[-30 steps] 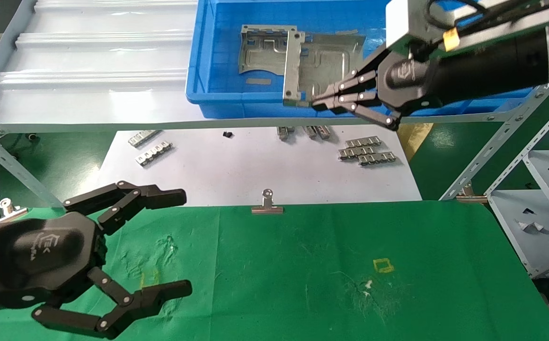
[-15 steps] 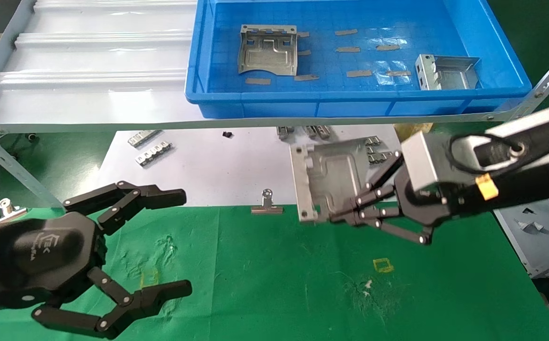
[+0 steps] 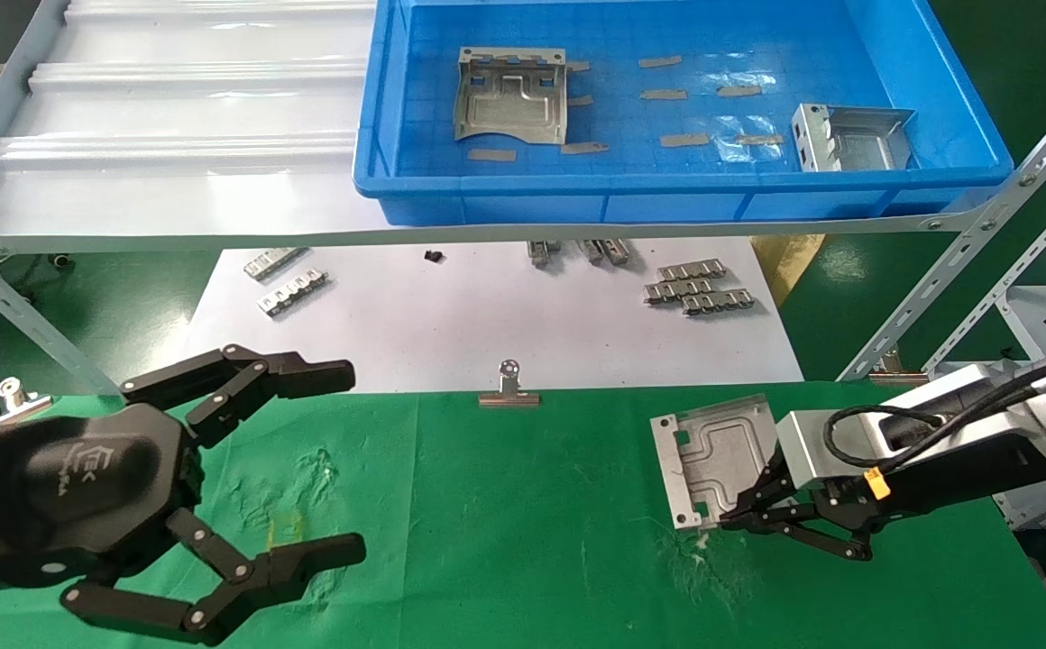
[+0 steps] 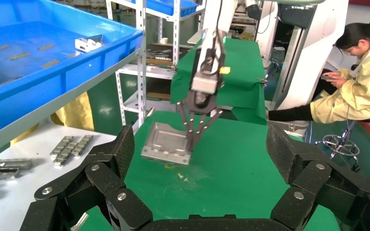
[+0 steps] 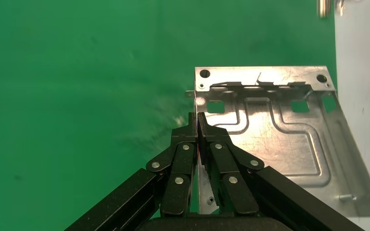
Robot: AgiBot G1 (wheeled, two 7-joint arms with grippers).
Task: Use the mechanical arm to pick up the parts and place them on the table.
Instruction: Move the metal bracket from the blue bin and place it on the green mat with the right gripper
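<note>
In the head view, a grey part (image 3: 712,455) is clamped by the right gripper (image 3: 739,514) low over the green table (image 3: 523,532), near the binder clip (image 3: 509,389). The left gripper (image 3: 343,464) is held spread open beside the clip. In the right wrist view, the fingers (image 5: 207,137) are seen pinched on the part's edge.

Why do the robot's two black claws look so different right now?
The right gripper is pinched shut on the edge of a grey metal plate, while the left gripper is spread wide open and holds nothing. The right gripper is low over the green table on the robot's right; the left gripper hangs at the left. Both have black linked fingers.
</note>
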